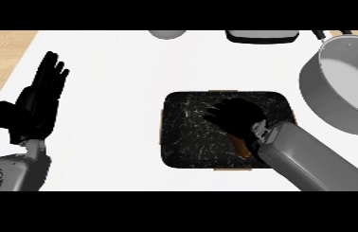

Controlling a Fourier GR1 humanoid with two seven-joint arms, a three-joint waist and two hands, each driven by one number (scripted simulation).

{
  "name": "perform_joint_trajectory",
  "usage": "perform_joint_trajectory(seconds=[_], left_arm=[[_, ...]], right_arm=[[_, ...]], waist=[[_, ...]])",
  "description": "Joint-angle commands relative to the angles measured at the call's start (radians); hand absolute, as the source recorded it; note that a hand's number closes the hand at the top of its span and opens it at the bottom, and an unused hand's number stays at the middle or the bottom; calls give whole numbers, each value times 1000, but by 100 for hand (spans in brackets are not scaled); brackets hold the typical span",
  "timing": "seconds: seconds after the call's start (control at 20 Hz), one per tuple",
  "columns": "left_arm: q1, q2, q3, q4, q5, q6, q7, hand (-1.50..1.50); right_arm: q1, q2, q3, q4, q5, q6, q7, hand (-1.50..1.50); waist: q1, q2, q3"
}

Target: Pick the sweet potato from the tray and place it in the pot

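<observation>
Head view: right robot hand (234,115) curls over sweet potato (244,148) on tray (183,146).

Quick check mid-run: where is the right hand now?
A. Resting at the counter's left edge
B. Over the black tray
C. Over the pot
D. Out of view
B: the right hand is over the black tray, with the sweet potato peeking out beneath its wrist; the pot sits apart at right.
</observation>
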Motion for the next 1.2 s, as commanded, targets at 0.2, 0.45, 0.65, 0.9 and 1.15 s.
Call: perform_joint_trajectory(seconds=[0.2,0.45,0.65,0.9,1.15], left_arm=[[1,-48,-5,-23,-66,4,14,0],[29,-72,-14,-66,-81,-5,45,0],[-24,-37,80,32,-49,-53,4,0],[-5,-41,71,-1,-33,-88,18,0],[20,-47,83,-13,-40,-101,13,0]], right_arm=[[63,77,-15,100,158,-71,-83,-150],[56,69,-60,132,231,-79,-135,-150],[33,84,-82,231,286,-116,-200,-150],[18,61,24,263,363,-174,-342,150],[36,92,-18,310,396,-205,-390,150]], waist=[[0,0,0],[1,-1,0],[2,1,0],[7,1,0],[4,0,0]])
